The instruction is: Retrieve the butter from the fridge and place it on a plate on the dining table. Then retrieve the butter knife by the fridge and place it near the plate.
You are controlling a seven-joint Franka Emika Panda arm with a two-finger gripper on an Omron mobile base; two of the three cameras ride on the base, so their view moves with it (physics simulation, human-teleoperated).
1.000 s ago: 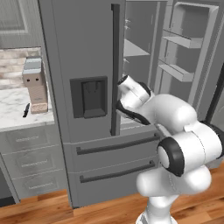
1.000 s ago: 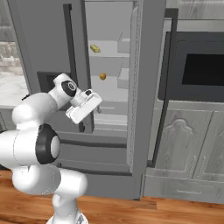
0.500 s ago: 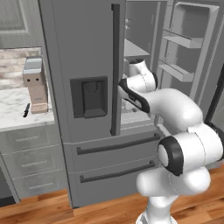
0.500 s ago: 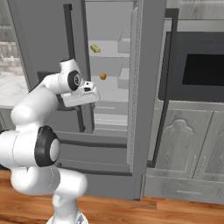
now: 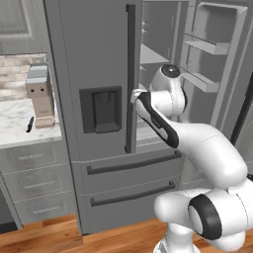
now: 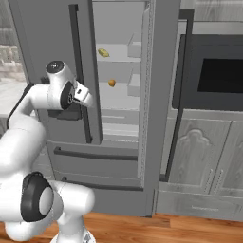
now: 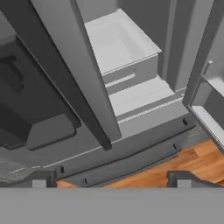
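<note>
I see the butter on an upper shelf inside the open fridge, above the small orange ball. My tool is spread wide and empty, just outside the opening. The stick is probably light, soft and slick; I'd pinch its long sides gently, mid-length.

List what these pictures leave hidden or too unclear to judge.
- Fridge interior, left base view: the shut left door and the arm hide the shelves.
- Butter, right base view: too small to tell its wrapping or how it lies.
- Butter knife, left base view: a tiny dark sliver; blade end unclear.
- Gripper, right base view: tips hidden against the door handle.
</note>
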